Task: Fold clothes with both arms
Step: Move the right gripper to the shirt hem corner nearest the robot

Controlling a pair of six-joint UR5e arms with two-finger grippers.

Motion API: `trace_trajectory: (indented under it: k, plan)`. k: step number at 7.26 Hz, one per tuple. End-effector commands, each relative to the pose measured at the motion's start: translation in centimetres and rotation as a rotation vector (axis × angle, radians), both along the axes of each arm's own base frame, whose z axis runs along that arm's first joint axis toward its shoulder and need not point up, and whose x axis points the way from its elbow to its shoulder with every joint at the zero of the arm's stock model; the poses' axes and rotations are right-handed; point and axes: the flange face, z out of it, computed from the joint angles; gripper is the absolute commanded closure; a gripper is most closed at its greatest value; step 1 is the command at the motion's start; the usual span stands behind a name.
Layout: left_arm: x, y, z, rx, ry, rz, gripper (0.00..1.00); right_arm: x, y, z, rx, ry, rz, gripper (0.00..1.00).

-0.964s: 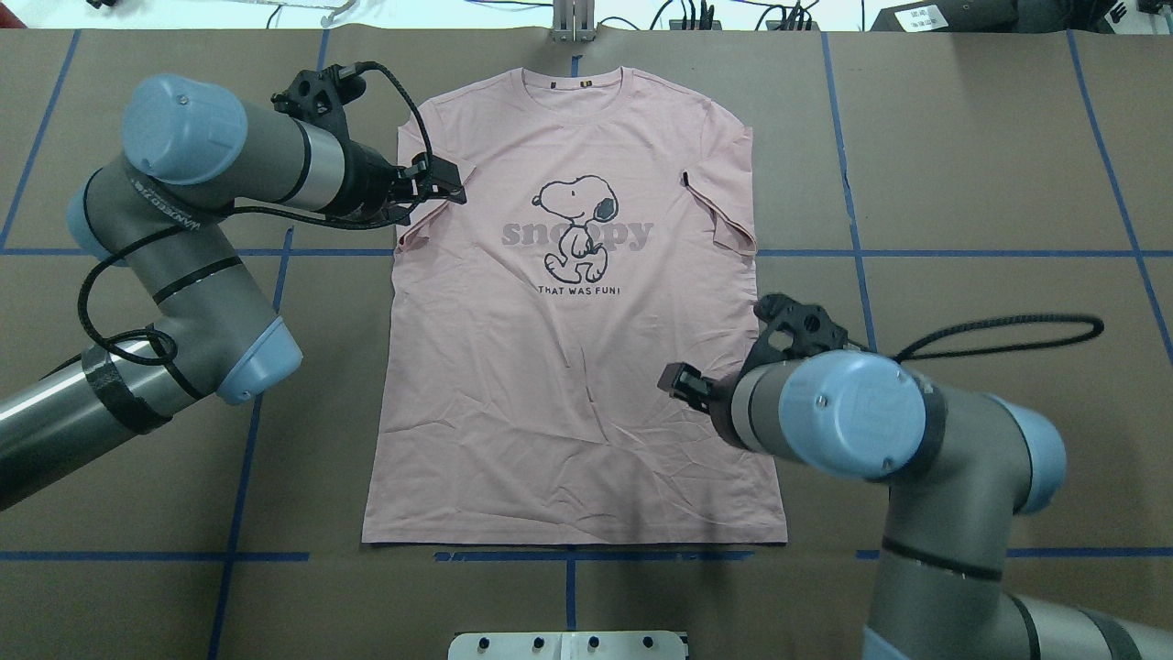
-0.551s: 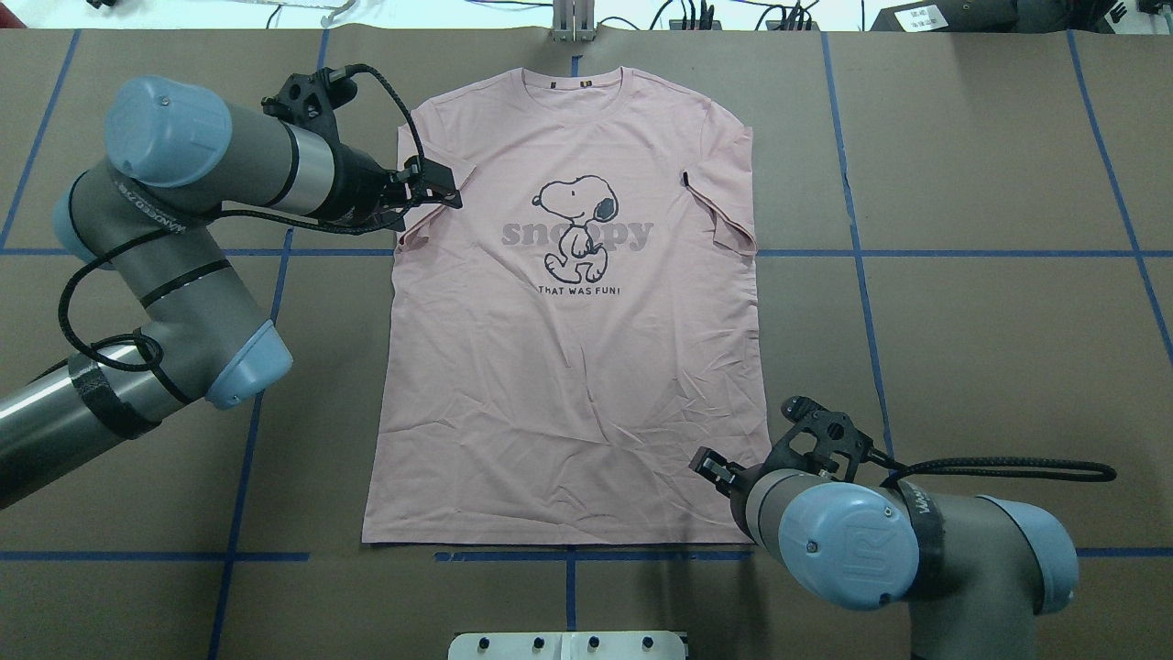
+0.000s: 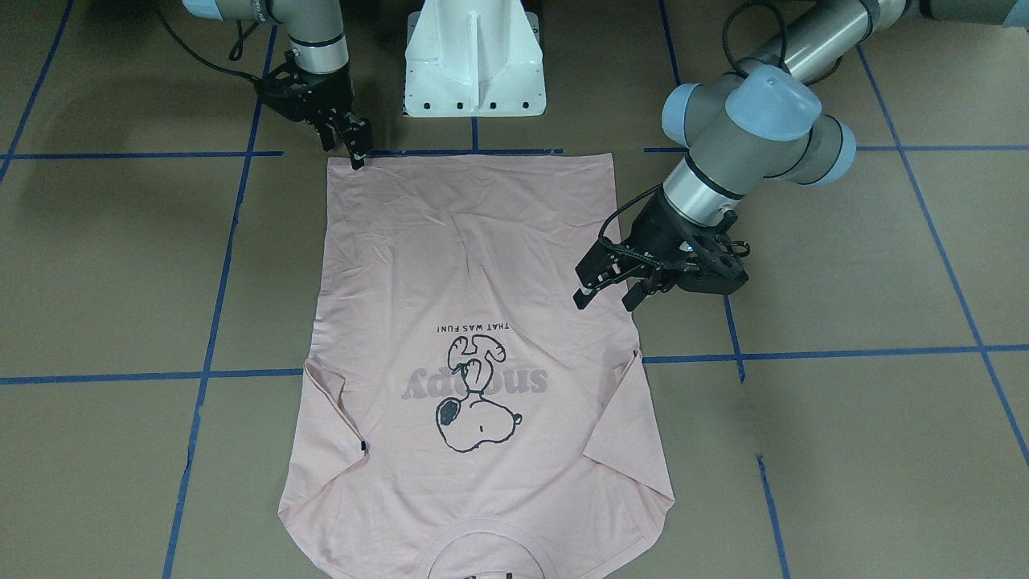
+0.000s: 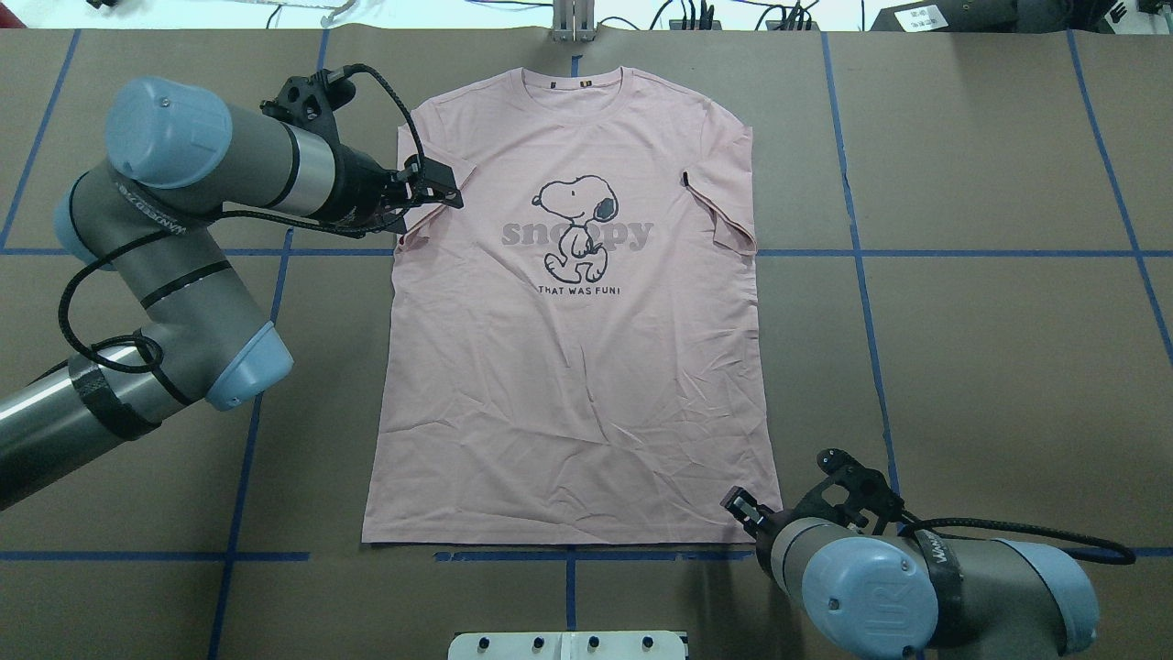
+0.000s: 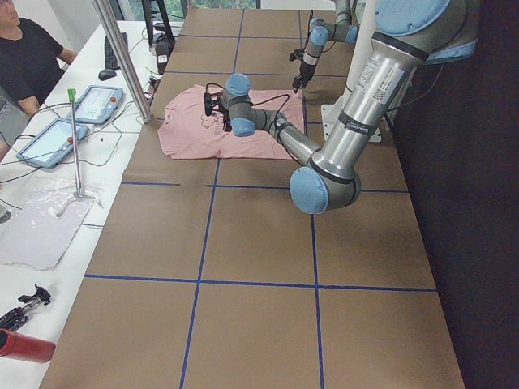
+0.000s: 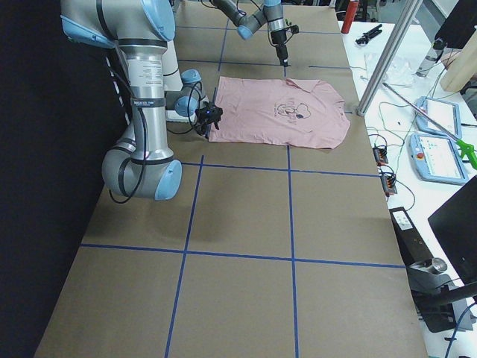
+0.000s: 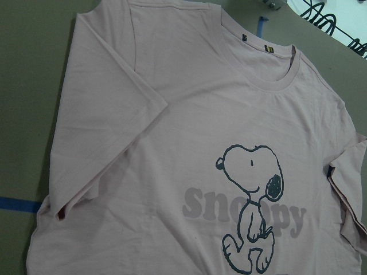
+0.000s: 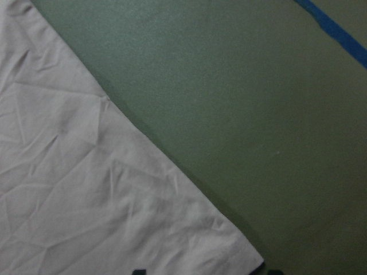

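Observation:
The pale pink Snoopy T-shirt (image 4: 568, 385) lies flat and face up on the brown table, collar at the far side; it also shows in the front view (image 3: 474, 265). Its small black sleeve tag (image 4: 685, 178) is on the right sleeve. My left gripper (image 4: 451, 194) hovers open over the shirt's left sleeve; in the front view (image 3: 604, 299) its fingers stand apart and hold nothing. My right gripper (image 4: 738, 506) is at the hem's right corner, low at the cloth (image 3: 358, 157). The right wrist view shows that corner (image 8: 229, 252) between two spread fingertips (image 8: 137, 271).
The white pedestal base (image 3: 474, 72) stands at the near table edge behind the hem. Blue tape lines (image 4: 962, 253) cross the table. A metal post (image 4: 573, 23) stands at the far edge by the collar. An operator (image 5: 28, 57) and tablets (image 5: 97, 101) are beyond it.
My right arm has swung back toward the base, from over the shirt's right side down to the hem's right corner. My left gripper has barely shifted over the left sleeve.

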Motion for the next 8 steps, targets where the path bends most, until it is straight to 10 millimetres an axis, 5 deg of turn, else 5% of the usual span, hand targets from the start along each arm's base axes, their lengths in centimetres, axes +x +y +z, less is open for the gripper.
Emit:
trace_trajectory:
  k: [1, 8]
  plan:
    - [0.02, -0.01, 0.04, -0.002, 0.0, -0.001, 0.12, 0.11, 0.3, 1.05, -0.006, 0.017, 0.001, 0.27]
    - [0.02, -0.03, 0.2, 0.002, -0.003, -0.001, 0.12, -0.42, 0.42, 1.79, -0.01, 0.041, -0.013, 0.34]
